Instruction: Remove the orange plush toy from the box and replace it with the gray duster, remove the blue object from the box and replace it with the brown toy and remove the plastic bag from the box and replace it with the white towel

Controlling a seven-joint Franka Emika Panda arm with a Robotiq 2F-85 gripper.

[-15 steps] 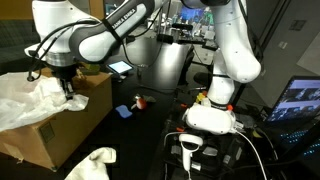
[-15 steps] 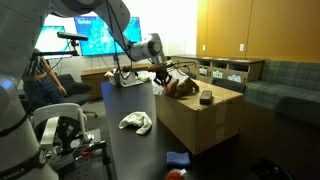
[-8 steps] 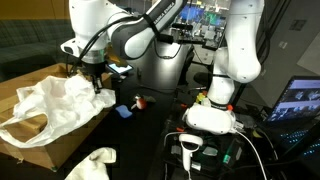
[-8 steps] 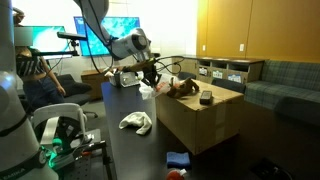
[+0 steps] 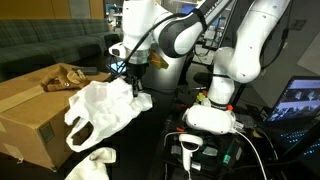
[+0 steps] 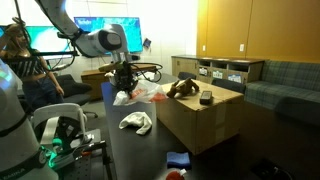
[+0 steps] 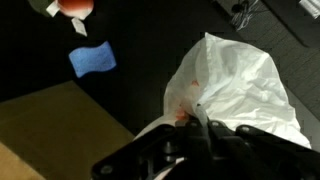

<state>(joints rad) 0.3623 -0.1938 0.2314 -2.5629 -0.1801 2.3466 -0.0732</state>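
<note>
Just beside the box (image 5: 35, 125), clear of its rim, the plastic bag (image 5: 100, 112) hangs from the gripper (image 5: 130, 86), whose jaws pinch its top. Removal looks done. Next, drop it away from the box and fetch the white towel (image 5: 95, 162).

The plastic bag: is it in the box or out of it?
Out. The plastic bag hangs from the shut fingers, beside the box and over the dark table.
</note>
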